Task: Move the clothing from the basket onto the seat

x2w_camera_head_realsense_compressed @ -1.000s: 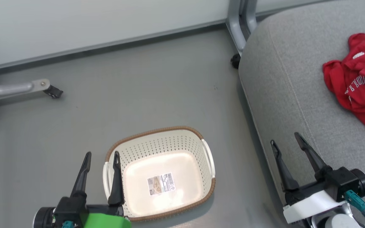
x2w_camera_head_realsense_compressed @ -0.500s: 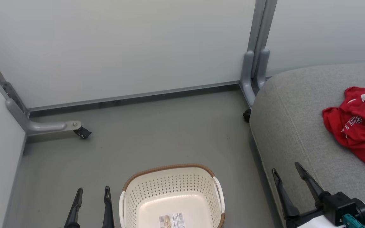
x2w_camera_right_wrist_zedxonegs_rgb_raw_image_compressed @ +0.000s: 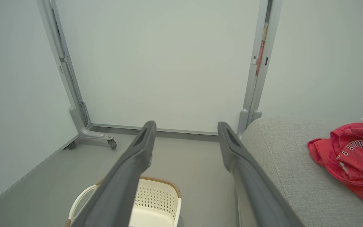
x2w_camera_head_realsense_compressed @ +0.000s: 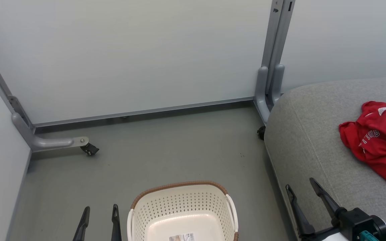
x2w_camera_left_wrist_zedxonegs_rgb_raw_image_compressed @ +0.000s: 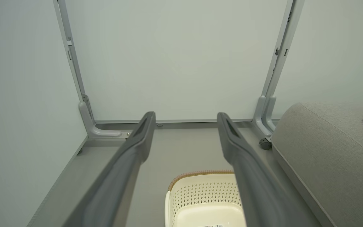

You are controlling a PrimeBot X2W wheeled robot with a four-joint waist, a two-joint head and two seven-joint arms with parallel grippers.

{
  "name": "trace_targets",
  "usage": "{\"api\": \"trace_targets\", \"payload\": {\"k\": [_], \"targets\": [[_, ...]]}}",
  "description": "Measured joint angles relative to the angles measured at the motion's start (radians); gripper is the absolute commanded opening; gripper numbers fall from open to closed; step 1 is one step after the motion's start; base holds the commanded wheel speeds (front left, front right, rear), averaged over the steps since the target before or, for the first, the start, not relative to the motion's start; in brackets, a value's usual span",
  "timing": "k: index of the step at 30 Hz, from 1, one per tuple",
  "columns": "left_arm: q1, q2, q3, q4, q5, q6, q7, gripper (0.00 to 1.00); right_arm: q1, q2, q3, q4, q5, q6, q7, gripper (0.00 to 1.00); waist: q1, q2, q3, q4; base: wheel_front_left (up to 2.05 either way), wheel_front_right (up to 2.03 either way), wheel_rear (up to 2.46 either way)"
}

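Note:
The red clothing point(x2w_camera_head_realsense_compressed: 379, 142) with white lettering lies crumpled on the grey seat point(x2w_camera_head_realsense_compressed: 313, 140) at the right; the right wrist view has the clothing point(x2w_camera_right_wrist_zedxonegs_rgb_raw_image_compressed: 353, 157) on the seat point(x2w_camera_right_wrist_zedxonegs_rgb_raw_image_compressed: 279, 151) too. On the floor at the bottom centre stands the cream basket point(x2w_camera_head_realsense_compressed: 183, 211), with only a paper label on its bottom. Just left of the basket my left gripper point(x2w_camera_head_realsense_compressed: 100, 210) is open and holds nothing. My right gripper point(x2w_camera_head_realsense_compressed: 300, 185) stands open over the seat's front edge, clear of the clothing. The left wrist view has the basket point(x2w_camera_left_wrist_zedxonegs_rgb_raw_image_compressed: 200, 198) below its open fingers.
Pale partition panels stand behind and to the left. A grey frame foot with a castor point(x2w_camera_head_realsense_compressed: 90, 149) juts onto the floor at the left. A grey post point(x2w_camera_head_realsense_compressed: 273, 73) and a second castor point(x2w_camera_head_realsense_compressed: 261, 132) sit by the seat's back corner.
The head camera has tilted up, so basket and grippers slid toward the bottom edge and more wall shows. Both grippers stay open. The clothing lies unmoved on the seat.

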Motion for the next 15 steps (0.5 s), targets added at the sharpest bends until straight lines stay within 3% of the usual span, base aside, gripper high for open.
{"api": "trace_targets", "payload": {"k": [5, 6, 11, 15], "targets": [[0.000, 0.000, -0.003, 0.000, 0.001, 0.001, 0.000, 1.00, 0.002, -0.003, 0.002, -0.002, 0.001, 0.000, 0.000, 1.00, 0.0000, 0.0000, 0.002, -0.005, 0.00, 0.00, 0.00], [0.000, 0.000, -0.003, 0.001, 0.003, 0.001, 0.000, 0.00, 0.002, -0.003, 0.002, -0.001, 0.001, 0.000, 0.000, 0.00, 0.0000, 0.0000, 0.003, -0.006, 0.00, 0.00, 0.00], [0.001, 0.000, -0.009, 0.043, -0.014, 0.000, 0.001, 0.00, 0.013, 0.006, 0.006, 0.041, 0.009, 0.000, 0.003, 0.00, 0.0000, 0.0000, 0.003, -0.007, 0.00, 0.00, 0.00], [0.000, 0.000, -0.006, 0.046, -0.094, -0.002, 0.018, 0.00, 0.013, 0.007, 0.001, 0.049, 0.089, 0.000, 0.018, 0.00, 0.0000, 0.0000, 0.008, -0.009, 0.00, 0.00, 0.00]]}}
